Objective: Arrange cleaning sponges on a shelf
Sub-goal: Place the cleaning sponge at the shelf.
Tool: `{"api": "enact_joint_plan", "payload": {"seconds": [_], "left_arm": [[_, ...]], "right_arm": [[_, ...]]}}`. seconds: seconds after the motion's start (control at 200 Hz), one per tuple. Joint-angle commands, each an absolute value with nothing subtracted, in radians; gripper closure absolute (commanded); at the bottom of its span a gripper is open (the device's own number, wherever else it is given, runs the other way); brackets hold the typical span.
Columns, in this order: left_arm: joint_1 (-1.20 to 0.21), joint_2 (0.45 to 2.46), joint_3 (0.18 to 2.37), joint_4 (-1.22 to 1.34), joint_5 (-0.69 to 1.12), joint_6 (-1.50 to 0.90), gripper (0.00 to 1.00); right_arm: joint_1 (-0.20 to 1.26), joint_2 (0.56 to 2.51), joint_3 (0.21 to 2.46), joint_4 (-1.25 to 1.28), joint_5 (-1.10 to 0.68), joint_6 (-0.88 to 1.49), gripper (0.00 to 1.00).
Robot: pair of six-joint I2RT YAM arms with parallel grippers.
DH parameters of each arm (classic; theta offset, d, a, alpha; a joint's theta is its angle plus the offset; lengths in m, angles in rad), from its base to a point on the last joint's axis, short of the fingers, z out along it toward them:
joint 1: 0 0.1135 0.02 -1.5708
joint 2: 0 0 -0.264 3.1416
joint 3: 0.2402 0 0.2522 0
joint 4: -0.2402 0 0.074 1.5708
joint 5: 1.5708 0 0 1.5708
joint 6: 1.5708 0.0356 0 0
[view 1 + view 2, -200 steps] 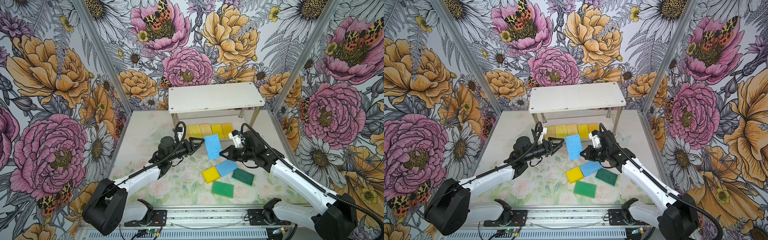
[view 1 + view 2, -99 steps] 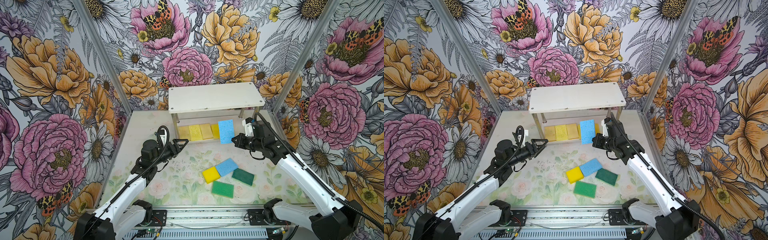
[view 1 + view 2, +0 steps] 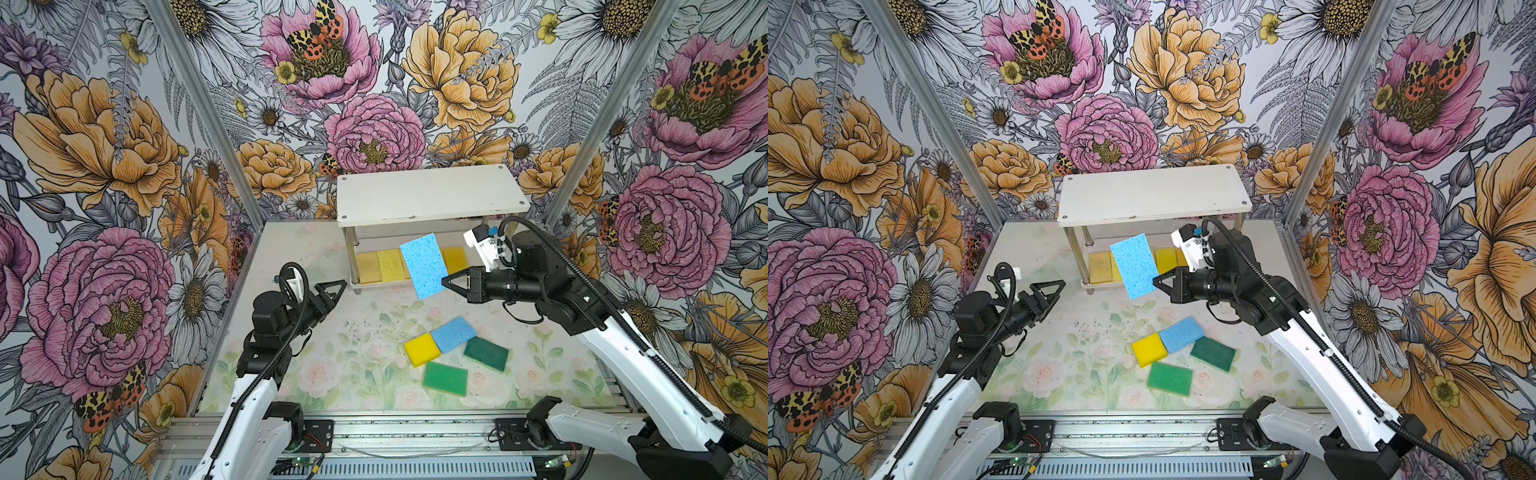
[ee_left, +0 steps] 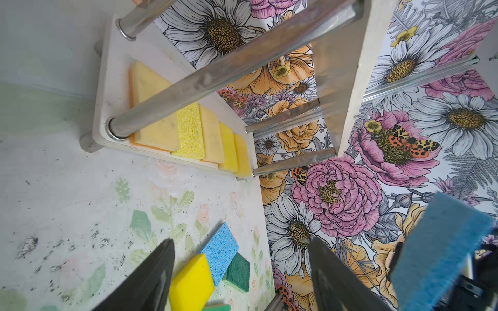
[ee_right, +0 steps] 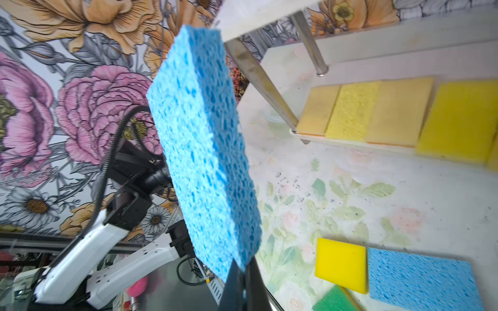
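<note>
Pulled back from the spot where both arms met a second ago, the left gripper [image 3: 340, 286] now hangs off the front left corner of the shelf [image 3: 432, 195]. The right gripper [image 3: 446, 281] has carried the held blue sponge [image 3: 424, 266] up to the shelf's front.

Farthest out in front of the shelf, a light green sponge [image 3: 444, 378] lies flat on the table [image 3: 332, 374]. A little closer to the shelf lie a dark green sponge [image 3: 486, 353], a yellow sponge [image 3: 422, 349] and a second blue sponge [image 3: 453, 333]. The yellow and blue ones touch edge to edge, and the blue one sits just beside the dark green one.

Closer still, the left gripper's jaws are spread wide with nothing between them. The right gripper's jaws are pinched tight on the lower edge of the held blue sponge. That sponge stands tilted in the air just in front of the shelf's lower board [image 4: 107, 88] and hides part of it in both top views.

On that lower board, five yellow and tan sponges [image 4: 188, 132] lie flat, side by side in a row.
</note>
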State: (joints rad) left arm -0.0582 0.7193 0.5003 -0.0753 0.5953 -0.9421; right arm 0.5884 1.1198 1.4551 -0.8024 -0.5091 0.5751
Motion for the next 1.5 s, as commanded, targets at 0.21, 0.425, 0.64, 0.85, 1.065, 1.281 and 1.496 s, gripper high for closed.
{"api": "enact_joint_plan", "payload": {"seconds": [0.21,0.425,0.64,0.85,1.065,1.281,1.496], "left_arm": [[-0.043,0.647,0.479,-0.150,0.618,-0.932,0.20],[-0.027,0.613,0.469,-0.188,0.625,-0.930,0.19],[-0.009,0.612,0.466,-0.207,0.642,-0.917,0.19],[0.010,0.615,0.466,-0.228,0.655,-0.905,0.19],[0.034,0.622,0.471,-0.259,0.678,-0.881,0.18],[0.044,0.632,0.480,-0.270,0.691,-0.872,0.18],[0.048,0.638,0.480,-0.279,0.695,-0.862,0.17]], "right_arm": [[0.651,1.408,1.850,-0.797,-0.518,0.636,1.00],[0.670,1.652,2.135,-0.795,-0.429,0.717,1.00],[0.679,1.840,2.337,-0.796,-0.395,0.801,1.00],[0.682,1.967,2.443,-0.797,-0.381,0.885,1.00],[0.685,2.020,2.457,-0.797,-0.358,0.931,1.00],[0.686,2.058,2.465,-0.796,-0.352,0.954,1.00],[0.689,2.081,2.477,-0.796,-0.362,0.963,1.00]]}}
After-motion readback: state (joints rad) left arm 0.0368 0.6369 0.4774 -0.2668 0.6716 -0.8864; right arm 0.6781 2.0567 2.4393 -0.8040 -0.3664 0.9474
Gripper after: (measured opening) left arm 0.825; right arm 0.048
